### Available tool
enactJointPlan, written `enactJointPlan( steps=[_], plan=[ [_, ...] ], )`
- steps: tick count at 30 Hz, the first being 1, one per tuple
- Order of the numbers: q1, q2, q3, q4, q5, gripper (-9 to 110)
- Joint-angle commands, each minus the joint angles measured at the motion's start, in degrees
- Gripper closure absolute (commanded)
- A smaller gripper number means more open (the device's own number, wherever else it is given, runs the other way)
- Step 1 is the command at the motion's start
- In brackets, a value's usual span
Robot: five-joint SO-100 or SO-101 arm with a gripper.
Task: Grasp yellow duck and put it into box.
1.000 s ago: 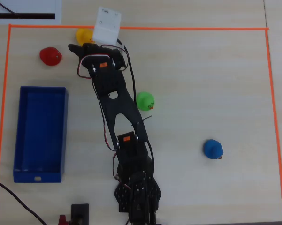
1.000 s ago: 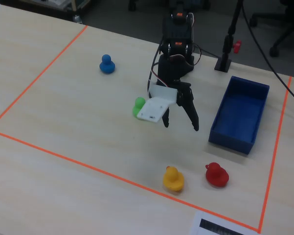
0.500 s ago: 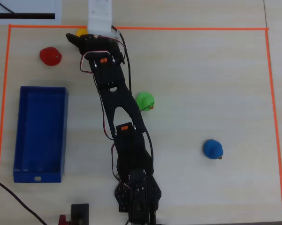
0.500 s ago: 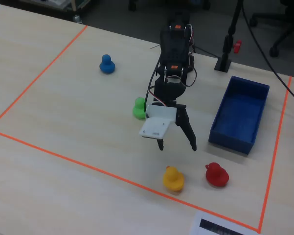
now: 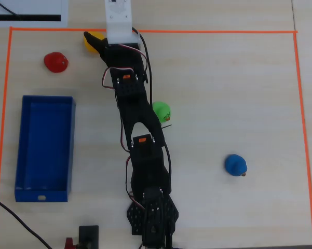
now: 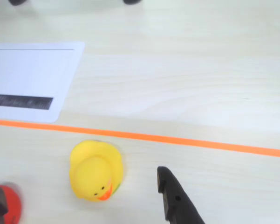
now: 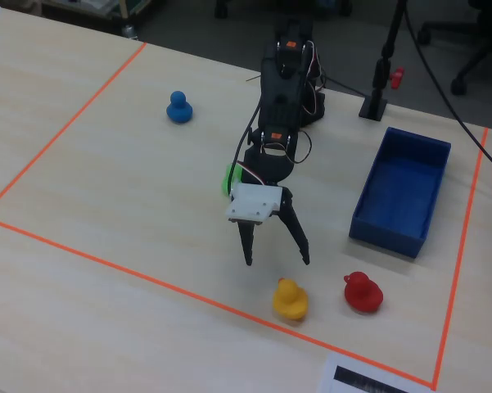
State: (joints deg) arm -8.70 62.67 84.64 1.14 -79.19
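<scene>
The yellow duck sits on the table just inside the orange tape line. It also shows in the wrist view, and in the overhead view it is partly covered by a finger. My gripper is open and empty. It hovers just short of the duck, and in the wrist view the duck lies between the spread fingers. In the overhead view the gripper is near the top edge. The dark-blue box lies empty at the left; it is at the right in the fixed view.
A red duck sits close beside the yellow one, toward the box, and shows behind a finger in the wrist view. A green duck is beside the arm, a blue duck farther off. White paper lies beyond the orange tape.
</scene>
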Motion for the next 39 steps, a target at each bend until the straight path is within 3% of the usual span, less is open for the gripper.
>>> enactJointPlan(
  steps=[1,5,24,30,35,39],
  plan=[
    [-1.49,-0.18,-0.53,-3.78,-0.26,60],
    [-3.08,-1.67,1.76,-9.67,-1.76,60],
    [-4.04,-13.89,-11.95,-7.91,-0.18,62],
    [-4.31,-14.94,-12.57,-6.59,-0.35,76],
    [-4.48,-15.64,-12.74,-6.59,0.44,101],
    [-3.87,-13.89,-13.01,-5.62,3.08,101]
  ],
)
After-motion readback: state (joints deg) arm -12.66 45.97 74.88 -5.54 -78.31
